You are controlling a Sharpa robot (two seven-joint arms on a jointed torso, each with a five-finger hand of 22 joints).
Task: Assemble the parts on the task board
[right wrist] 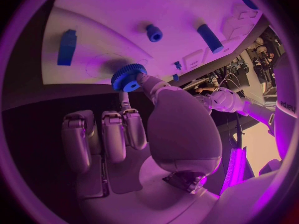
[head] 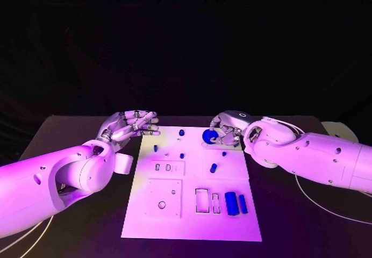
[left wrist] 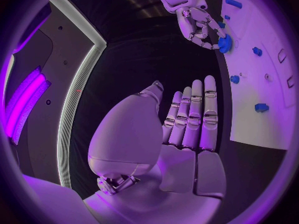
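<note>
A black bench (head: 70, 134) under a dark backdrop carries the white task board (head: 194, 215), which lies lengthwise from the far middle toward the near edge. The right hand (head: 221, 131) sits over the board's far right corner and pinches a blue toothed gear (head: 209, 137) between thumb and a finger; the right wrist view shows the gear (right wrist: 129, 77) held clear of the board's surface, the other fingers (right wrist: 112, 134) curled below it. The left hand (head: 131, 126) hovers just off the board's far left corner, holding nothing; in the left wrist view its fingers (left wrist: 193, 114) lie straight and side by side, released, above bare bench beside the board's edge. Near the board's near right corner two blue cylinders (head: 231, 203) lie side by side next to rectangular cutouts. A small blue peg (head: 213, 167) rests near the board's middle, and smaller blue pieces (head: 181, 132) stand toward its far edge.
</note>
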